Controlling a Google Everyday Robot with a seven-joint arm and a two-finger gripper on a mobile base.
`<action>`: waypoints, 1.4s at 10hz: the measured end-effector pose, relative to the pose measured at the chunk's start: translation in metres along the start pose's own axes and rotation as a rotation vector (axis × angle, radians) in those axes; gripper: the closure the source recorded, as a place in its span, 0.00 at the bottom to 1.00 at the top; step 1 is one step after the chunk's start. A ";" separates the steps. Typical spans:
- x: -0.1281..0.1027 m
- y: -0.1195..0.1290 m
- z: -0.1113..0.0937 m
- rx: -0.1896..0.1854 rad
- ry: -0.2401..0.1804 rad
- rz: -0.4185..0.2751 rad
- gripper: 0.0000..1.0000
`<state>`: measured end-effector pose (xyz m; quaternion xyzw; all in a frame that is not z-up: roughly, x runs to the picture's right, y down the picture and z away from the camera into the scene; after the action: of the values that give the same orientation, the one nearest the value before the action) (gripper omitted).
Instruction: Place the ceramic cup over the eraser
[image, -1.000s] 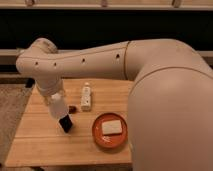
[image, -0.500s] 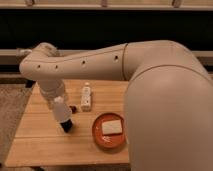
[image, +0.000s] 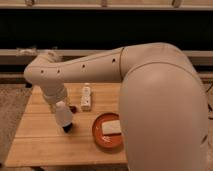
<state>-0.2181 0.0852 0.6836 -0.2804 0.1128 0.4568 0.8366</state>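
The white ceramic cup (image: 62, 115) hangs from the end of my arm over the left part of the wooden table (image: 35, 142). My gripper (image: 59, 106) holds the cup from above and is mostly hidden behind the wrist and the cup. The black eraser (image: 66, 129) lies on the table right under the cup's lower end; the cup reaches down to its top. Whether they touch I cannot tell.
A slim white bottle (image: 86, 97) lies behind the cup. A small red-brown thing (image: 74, 108) sits beside it. An orange plate (image: 100, 137) with a white block (image: 111, 129) stands to the right. My bulky arm (image: 160, 100) covers the table's right side.
The arm has lowered the cup toward the eraser, which has stayed in place on the table. Bottle and plate have not moved.
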 end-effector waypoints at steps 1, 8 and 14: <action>0.000 -0.001 0.006 0.009 -0.003 0.013 0.67; -0.003 -0.002 0.045 0.114 0.058 0.060 0.20; -0.002 0.004 0.055 0.159 0.098 0.035 0.20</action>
<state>-0.2262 0.1168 0.7277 -0.2331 0.1943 0.4467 0.8417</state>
